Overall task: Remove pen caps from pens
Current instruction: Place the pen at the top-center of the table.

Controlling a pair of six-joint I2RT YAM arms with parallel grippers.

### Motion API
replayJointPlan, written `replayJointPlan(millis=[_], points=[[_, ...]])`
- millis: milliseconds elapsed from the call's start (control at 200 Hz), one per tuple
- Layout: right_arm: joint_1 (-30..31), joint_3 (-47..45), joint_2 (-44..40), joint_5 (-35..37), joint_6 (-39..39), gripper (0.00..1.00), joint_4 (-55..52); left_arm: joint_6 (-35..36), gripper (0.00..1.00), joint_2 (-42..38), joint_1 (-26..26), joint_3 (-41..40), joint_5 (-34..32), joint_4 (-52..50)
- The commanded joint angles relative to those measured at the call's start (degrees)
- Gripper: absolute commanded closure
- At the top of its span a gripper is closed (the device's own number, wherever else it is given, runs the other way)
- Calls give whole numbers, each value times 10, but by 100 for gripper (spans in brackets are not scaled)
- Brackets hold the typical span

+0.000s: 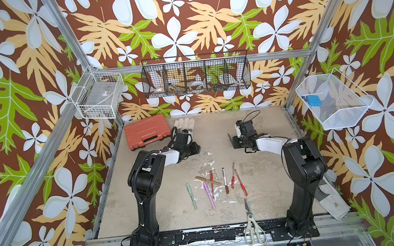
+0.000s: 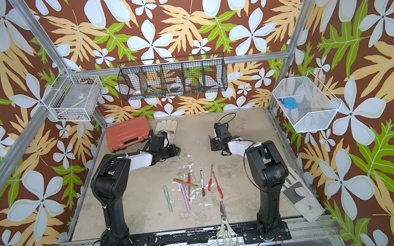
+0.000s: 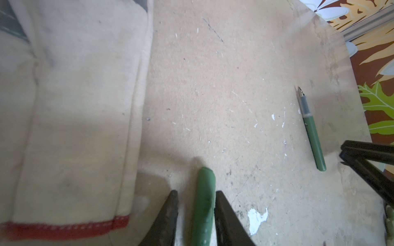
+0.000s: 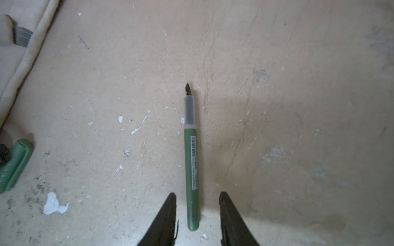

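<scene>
**While the dark green cap (image 3: 205, 181) lies beside the work glove (image 3: 74, 106), the dark green pen (image 4: 191, 170) lies bare on the desk (image 1: 161, 194)**

Where the left end effector (image 3: 197, 192) sits low next to the cream glove, toward the desk's back left corner, the cap rests on the desk between its jaws. These are narrowly parted: one touches the cap and a gap shows at the other. The right end effector (image 4: 197, 193), toward the back edge and right of centre, is also slightly parted. The uncapped pen lies flat between its jaws, clear of both, its nib pointing away. Nearer the front edge, around the middle, the other pens (image 1: 212, 184) lie in a loose cluster. Scissors (image 1: 251, 220) lie at the front edge. A red case (image 1: 147, 131) fills the back left corner.
</scene>
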Motion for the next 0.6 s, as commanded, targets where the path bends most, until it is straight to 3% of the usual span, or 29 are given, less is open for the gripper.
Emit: replayJointPlan(millis=[0,290,596], points=[[3,-3,-19,-4,-7,64,5,4,63,5,-4,-3,-38,-83],[5,-30,-102,-22,-11,59,5,4,59,-44,-6,-9,-42,-74],[53,-125,-264,28,-5,56,-53,-20,57,-272,-55,-156,-27,39]])
